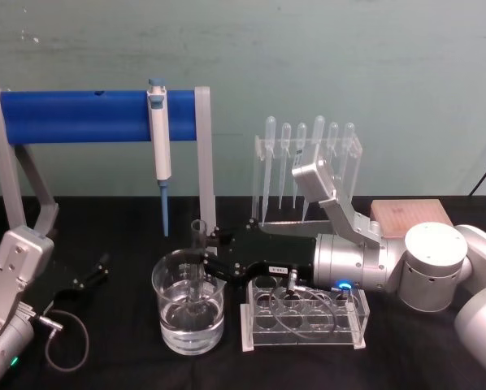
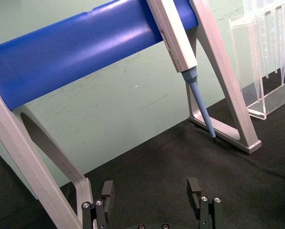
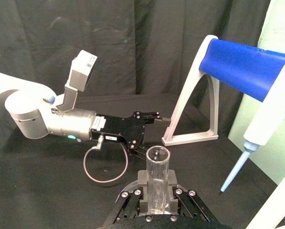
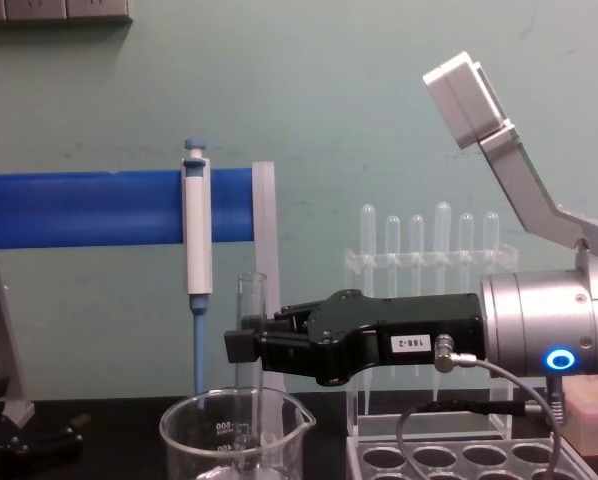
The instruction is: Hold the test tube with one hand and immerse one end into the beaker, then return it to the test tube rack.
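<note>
Black-draped table (image 1: 121, 357), green wall (image 1: 349, 65). Head view: test tube (image 1: 199, 244) is held upright inside the beaker (image 1: 175, 286), pinched by the right gripper (image 1: 204, 258); left gripper (image 1: 93, 276) is parked well left of the beaker. Left wrist view: its fingers (image 2: 107, 189) are spread.

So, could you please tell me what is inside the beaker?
Clear liquid fills the beaker partway, and the lower end of the test tube, held by the right tool, dips into it. Whether the tip touches bottom cannot be told.
</note>
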You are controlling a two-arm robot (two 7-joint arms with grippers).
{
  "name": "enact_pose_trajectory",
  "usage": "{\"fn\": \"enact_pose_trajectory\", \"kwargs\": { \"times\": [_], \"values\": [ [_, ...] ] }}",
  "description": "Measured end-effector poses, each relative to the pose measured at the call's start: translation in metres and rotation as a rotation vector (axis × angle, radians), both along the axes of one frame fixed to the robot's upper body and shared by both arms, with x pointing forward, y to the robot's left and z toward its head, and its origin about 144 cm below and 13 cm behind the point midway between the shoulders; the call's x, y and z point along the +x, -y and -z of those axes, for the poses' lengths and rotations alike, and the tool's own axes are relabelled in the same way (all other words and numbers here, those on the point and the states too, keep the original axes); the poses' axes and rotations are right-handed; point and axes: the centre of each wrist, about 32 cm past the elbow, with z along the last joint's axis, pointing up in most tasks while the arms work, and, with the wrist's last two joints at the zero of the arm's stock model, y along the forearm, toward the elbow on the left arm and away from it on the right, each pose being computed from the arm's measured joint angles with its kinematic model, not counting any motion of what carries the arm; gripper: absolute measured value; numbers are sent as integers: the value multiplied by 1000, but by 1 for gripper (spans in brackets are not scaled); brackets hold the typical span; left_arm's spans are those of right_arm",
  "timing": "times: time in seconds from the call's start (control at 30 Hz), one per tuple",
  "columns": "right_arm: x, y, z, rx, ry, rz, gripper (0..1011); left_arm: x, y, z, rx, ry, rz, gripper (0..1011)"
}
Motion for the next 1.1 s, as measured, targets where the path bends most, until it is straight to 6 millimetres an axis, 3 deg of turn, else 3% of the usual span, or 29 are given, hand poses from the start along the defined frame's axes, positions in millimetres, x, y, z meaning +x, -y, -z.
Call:
{"fn": "enact_pose_trajectory", "kwargs": {
  "times": [1.1],
  "values": [
    [0, 0, 0, 0, 0, 0, 224, 0, 0, 0, 0, 0, 0, 1000]
  ]
}}
